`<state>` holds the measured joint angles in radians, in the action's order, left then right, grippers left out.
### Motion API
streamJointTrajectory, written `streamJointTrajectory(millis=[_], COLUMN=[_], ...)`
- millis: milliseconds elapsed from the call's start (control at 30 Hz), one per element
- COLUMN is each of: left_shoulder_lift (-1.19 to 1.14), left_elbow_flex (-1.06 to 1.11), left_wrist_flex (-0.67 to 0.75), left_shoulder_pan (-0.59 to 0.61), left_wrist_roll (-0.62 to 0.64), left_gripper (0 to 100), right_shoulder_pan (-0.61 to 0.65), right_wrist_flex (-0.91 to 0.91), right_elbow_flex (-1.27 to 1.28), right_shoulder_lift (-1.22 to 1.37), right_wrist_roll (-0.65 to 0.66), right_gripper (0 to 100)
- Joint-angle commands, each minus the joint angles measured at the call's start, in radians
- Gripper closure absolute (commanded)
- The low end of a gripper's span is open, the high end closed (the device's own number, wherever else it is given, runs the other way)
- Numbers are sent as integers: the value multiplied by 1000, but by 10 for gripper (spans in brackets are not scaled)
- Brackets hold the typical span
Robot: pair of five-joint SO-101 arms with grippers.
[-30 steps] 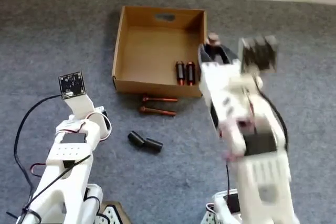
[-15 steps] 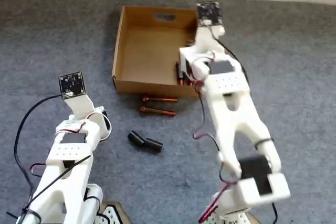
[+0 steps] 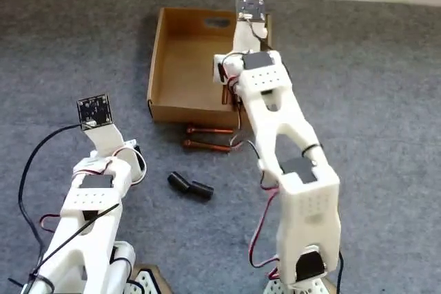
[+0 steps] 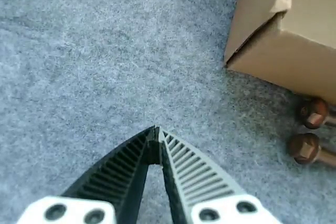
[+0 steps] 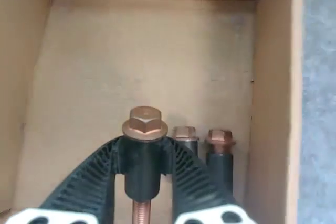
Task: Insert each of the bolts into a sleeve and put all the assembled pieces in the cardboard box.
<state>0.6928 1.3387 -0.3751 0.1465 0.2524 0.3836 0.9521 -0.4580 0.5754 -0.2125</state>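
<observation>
The right end effector (image 5: 143, 153) is closed on an assembled piece (image 5: 144, 123), a copper bolt sitting in a black sleeve. The ribbed fingers press the sleeve from both sides, the hexagonal head stands out beyond the fingertips, and the thread comes out of the sleeve between the fingers. This end effector is over the inside of the cardboard box (image 5: 131, 66). Just beside its held piece, toward the box's side wall, a second finished piece (image 5: 185, 136) and a third finished piece (image 5: 219, 148) lie next to each other on the box floor, their heads pointing the same way as the held one.

The left end effector (image 4: 156, 142) is closed on nothing, its fingertips touching, low over the grey worktop (image 4: 94, 51). Ahead of it and to one side is a corner of the box. Near that corner, outside the box, one loose bolt (image 4: 314, 113) and another loose bolt (image 4: 304, 146) lie side by side on the worktop. In the high view, a first empty sleeve (image 3: 180, 182) and a second empty sleeve (image 3: 201, 190) lie together, nearer to the arm bases than those bolts.
</observation>
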Motion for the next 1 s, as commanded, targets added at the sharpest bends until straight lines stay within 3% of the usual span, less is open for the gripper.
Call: streamJointTrajectory(millis=[0, 300, 400, 533, 967], left_shoulder_lift=[4, 4, 4, 4, 5], left_elbow_flex=[-5, -8, -7, -4, -4], left_wrist_flex=[17, 17, 17, 17, 17], left_shoulder_pan=[10, 7, 4, -28, -28], left_wrist_roll=[-6, -6, -78, -146, -144], left_gripper=[989, 989, 990, 991, 990], right_shoulder_pan=[10, 48, 56, 56, -24], right_wrist_flex=[13, 225, 283, 295, 297], right_elbow_flex=[-180, -487, -547, -575, -578], right_shoulder_lift=[79, 257, 303, 381, 418], right_wrist_roll=[68, 68, 68, 66, 72], right_gripper=[993, 993, 993, 993, 993])
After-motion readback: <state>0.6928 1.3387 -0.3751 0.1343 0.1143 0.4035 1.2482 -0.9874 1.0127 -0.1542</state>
